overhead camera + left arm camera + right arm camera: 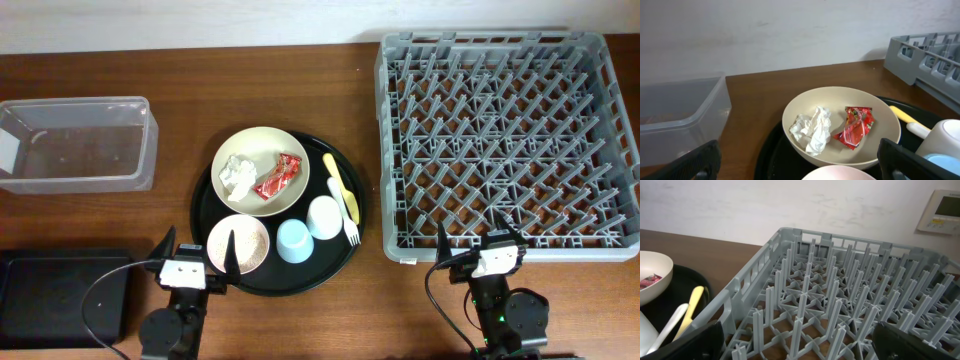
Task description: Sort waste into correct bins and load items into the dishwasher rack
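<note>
On a round black tray (205,200), a cream bowl (262,150) holds a crumpled white tissue (237,173) (812,129) and a red wrapper (280,176) (856,126). In front of it stand a pink bowl (238,243) with white grains, a blue cup (295,240) and a white cup (324,216). A white fork and a yellow utensil lie on the tray's right side. The grey rack (505,140) (840,280) stands at the right. My left gripper (195,250) (802,162) is open just before the pink bowl. My right gripper (478,240) (800,340) is open over the rack's near edge. Both hold nothing.
A clear tub (75,140) (680,115) sits at the far left. A flat black bin (60,295) lies at the front left beside my left arm. A wall runs behind the table.
</note>
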Robot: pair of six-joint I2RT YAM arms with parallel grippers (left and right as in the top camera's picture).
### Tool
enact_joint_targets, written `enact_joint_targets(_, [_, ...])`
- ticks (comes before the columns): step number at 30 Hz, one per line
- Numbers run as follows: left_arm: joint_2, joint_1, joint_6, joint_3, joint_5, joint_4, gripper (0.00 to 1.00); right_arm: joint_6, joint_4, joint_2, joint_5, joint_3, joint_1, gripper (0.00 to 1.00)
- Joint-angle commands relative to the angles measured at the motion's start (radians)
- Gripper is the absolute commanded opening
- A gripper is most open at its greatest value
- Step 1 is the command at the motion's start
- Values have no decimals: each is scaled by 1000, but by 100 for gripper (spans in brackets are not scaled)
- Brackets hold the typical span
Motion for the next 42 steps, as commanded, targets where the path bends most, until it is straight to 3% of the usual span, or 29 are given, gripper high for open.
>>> enact_joint_targets(1, [-12,-4,23,-8,-10,2,99,7,-5,-5,-9,-5,-6,98])
enact_joint_targets(5, [-12,-4,23,-8,47,32,99,7,-5,-5,-9,-5,-6,98])
enact_joint_targets(9, [-12,-4,23,69,278,51,99,7,-5,-5,-10,-5,-6,98])
enact_joint_targets(17, [80,-4,23,514,285,-182,99,7,-5,-5,-10,-5,-6,98])
enact_joint_targets(25, [561,-4,24,1140,284,-447,99,7,-5,-5,-10,-5,-6,98])
enact_joint_targets(31, [1070,-4,28,1627,284,-698,99,7,-5,-5,-9,-5,-6,98])
enact_joint_targets(34, [1326,-4,92,1860,272,-873,99,7,-5,-5,-10,-5,-6,98])
enact_joint_targets(42, [1671,-4,91,1926,257,-1074,99,7,-5,-5,-9,-5,-6,98])
